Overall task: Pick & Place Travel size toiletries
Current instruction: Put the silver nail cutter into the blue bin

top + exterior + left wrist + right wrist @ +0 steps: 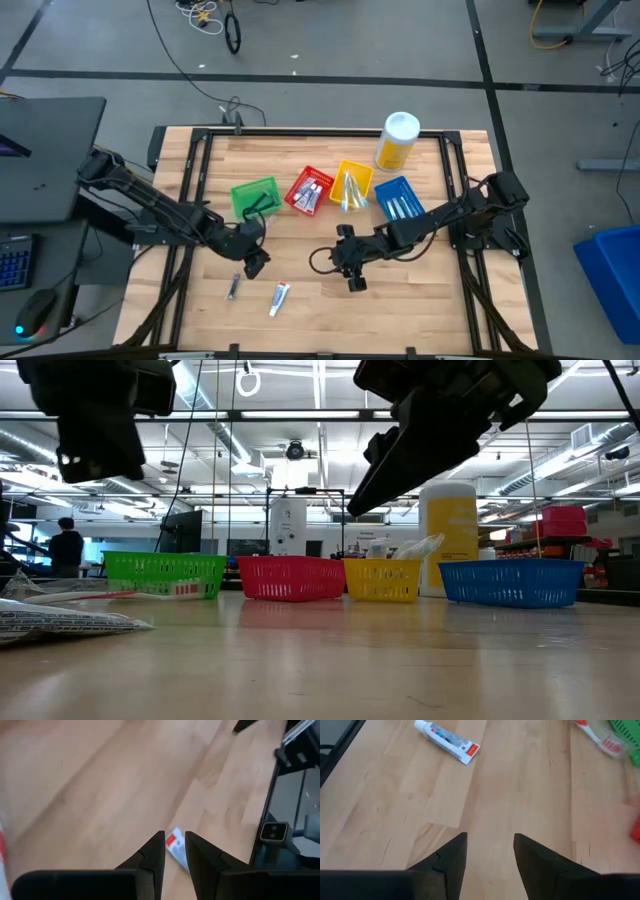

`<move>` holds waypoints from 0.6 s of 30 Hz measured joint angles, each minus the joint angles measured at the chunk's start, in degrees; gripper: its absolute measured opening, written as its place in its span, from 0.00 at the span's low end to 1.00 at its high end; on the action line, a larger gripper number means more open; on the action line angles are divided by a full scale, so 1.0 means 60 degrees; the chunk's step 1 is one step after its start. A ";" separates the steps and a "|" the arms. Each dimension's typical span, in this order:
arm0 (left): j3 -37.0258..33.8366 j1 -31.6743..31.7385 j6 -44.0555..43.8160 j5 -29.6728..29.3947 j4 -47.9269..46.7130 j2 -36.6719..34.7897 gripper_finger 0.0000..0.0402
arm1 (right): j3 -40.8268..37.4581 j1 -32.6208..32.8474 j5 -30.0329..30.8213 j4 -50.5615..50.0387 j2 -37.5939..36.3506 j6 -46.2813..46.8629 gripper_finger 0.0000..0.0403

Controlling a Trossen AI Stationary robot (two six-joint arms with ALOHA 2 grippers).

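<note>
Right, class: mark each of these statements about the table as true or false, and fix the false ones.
1. Four small bins stand in a row: green, red, yellow, blue. True: green bin, red bin, yellow bin, blue bin.
2. The yellow bottle lies tipped over on the table. False: it stands upright behind the yellow and blue bins.
3. A toothpaste tube lies loose on the wooden table. True.
4. The right gripper is holding a toothpaste tube. False: its jaws are apart, with bare wood between them.
5. The blue bin is empty. False: pale slim items lie inside it.
</note>
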 joint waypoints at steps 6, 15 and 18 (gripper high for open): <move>0.0007 -0.0495 -0.0547 0.0528 -0.0018 0.0457 0.21 | 0.0000 0.0000 0.0095 -0.0322 0.0000 0.0547 0.45; 0.0007 -0.0781 -0.1017 0.1810 -0.0117 0.1621 0.28 | -0.0007 -0.0004 0.0103 -0.0670 -0.0003 0.0905 0.48; 0.0007 -0.0772 -0.1268 0.2517 -0.0152 0.1918 0.33 | -0.0007 -0.0011 0.0106 -0.0688 -0.0004 0.0904 0.48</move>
